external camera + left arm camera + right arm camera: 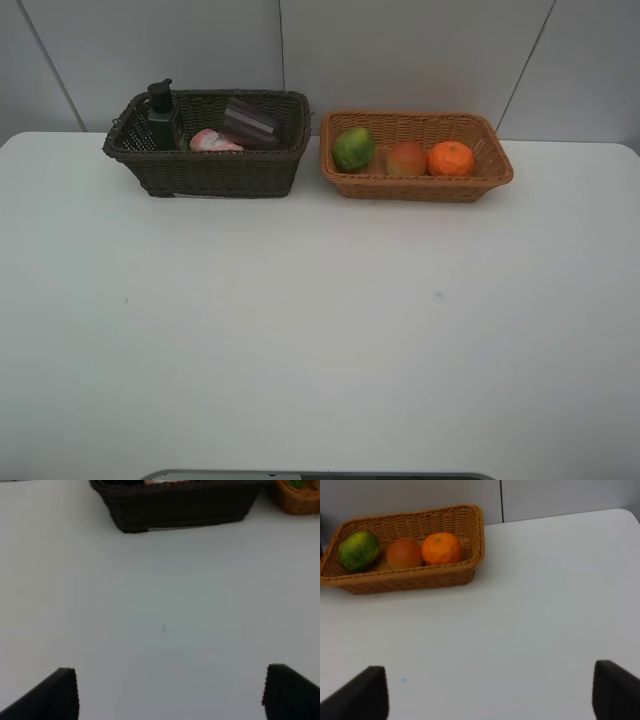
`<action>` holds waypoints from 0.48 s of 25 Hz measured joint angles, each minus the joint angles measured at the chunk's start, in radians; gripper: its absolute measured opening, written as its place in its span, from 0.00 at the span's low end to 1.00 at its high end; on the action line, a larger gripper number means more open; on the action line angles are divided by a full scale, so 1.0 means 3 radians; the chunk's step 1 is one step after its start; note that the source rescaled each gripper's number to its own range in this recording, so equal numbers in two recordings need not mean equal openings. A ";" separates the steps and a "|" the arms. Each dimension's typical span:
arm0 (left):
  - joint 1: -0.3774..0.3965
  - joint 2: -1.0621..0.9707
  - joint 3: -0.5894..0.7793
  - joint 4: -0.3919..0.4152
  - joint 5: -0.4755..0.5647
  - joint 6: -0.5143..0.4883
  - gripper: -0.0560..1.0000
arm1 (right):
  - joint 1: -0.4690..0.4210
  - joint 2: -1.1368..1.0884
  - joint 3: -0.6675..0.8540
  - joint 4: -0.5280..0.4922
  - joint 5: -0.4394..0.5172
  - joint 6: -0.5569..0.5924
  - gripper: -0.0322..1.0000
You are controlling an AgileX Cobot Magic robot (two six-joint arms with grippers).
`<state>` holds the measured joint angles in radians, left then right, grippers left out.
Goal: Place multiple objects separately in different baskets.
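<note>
Exterior high view. White table (320,330). Dark brown basket (210,172) at about 11 o'clock from table centre, light tan basket (415,185) at about 1 o'clock, the two just beside each other, long axes running 9-to-3. In the dark one: pump bottle (163,118) upright at its 9 o'clock end, pink tube (213,142) lying mid-basket, mauve cup (250,122) tipped on its side toward 3 o'clock. In the tan one, in a row 9-to-3: green fruit (354,148), peach-like fruit (406,158), orange (451,158). No arm shows in this view. Nothing of the task lies loose on the table.

Left wrist view. Left gripper (170,695): jaws spread wide, bare table between them, nothing held. Dark basket wall straight ahead at 12 o'clock of the gripper, well apart; a corner of the tan basket shows further off toward 2 o'clock.

Right wrist view. Right gripper (487,695): jaws apart, empty. Tan basket with its three fruits lies ahead toward 10–11 o'clock, well apart.

Judgement: sorting reads as complete, toiletries in one basket, fruit in the other. Were any correction needed, the left arm is nearer the dark basket, the right nearer the tan; each would reach forward across the basket's short axis.
</note>
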<state>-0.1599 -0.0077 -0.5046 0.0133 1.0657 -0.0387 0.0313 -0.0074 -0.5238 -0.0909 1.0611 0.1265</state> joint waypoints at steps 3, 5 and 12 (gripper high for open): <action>0.0138 0.0000 0.0000 0.0000 -0.0005 0.0000 0.95 | 0.0000 0.0000 0.0000 0.0000 0.0000 0.0000 0.78; 0.0162 0.0000 0.0000 0.0000 -0.0005 0.0001 0.95 | 0.0000 0.0000 0.0000 0.0000 0.0000 0.0000 0.78; 0.0162 0.0000 0.0000 0.0000 -0.0005 0.0010 0.95 | 0.0000 0.0000 0.0000 0.0000 0.0000 0.0000 0.78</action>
<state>-0.1114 -0.0077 -0.5046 0.0133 1.0641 -0.0357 0.0313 -0.0074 -0.5238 -0.0909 1.0611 0.1265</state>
